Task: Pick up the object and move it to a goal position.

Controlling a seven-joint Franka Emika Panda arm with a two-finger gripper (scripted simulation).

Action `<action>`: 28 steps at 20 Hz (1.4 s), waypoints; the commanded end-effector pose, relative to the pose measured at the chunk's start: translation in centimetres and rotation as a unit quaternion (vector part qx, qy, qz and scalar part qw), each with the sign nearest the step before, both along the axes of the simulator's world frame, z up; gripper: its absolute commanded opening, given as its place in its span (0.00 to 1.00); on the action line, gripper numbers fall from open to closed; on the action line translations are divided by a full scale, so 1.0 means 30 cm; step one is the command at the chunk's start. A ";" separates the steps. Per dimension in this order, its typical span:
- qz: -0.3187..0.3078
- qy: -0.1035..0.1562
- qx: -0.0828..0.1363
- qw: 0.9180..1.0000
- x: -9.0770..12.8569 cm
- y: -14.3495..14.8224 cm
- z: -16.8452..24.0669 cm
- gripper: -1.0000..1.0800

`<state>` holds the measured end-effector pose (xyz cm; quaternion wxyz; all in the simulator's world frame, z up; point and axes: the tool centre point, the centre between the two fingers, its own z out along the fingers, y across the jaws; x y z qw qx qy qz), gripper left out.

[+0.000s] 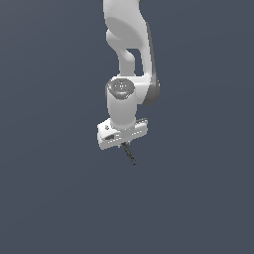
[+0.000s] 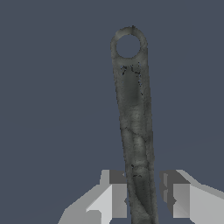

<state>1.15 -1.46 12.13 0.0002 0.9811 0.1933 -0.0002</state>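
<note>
Dark grey rod (image 2: 134, 127), thin, stiff, probably light, loop at its far end, sits centre frame; white gripper (image 2: 143, 197) clamps its lower end.

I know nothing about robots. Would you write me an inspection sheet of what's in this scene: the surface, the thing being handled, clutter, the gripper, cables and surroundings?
Surface: plain dark blue-grey ground, featureless.
Job's thing: thin dark grey-black rod with a small loop at one end; it lies between the gripper's fingers, its looped end pointing away from the gripper.
Clutter: nothing seen.
Gripper: white two-fingered gripper on the white robot arm; a finger on each side of the rod, with narrow gaps visible, so contact cannot be confirmed.
Cables: nothing seen.
Surroundings: nothing seen beyond the uniform background.
</note>
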 end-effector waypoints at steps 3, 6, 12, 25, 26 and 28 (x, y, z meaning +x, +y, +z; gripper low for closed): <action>0.000 0.000 0.000 1.000 0.035 0.094 0.156 0.00; 0.000 0.000 0.000 1.000 0.060 0.156 0.259 0.00; 0.000 0.000 0.000 1.000 0.110 0.273 0.457 0.00; -0.001 0.000 0.000 1.000 0.197 0.457 0.764 0.00; -0.001 0.000 0.000 1.000 0.203 0.467 0.781 0.00; -0.001 0.000 0.000 1.000 0.213 0.487 0.813 0.00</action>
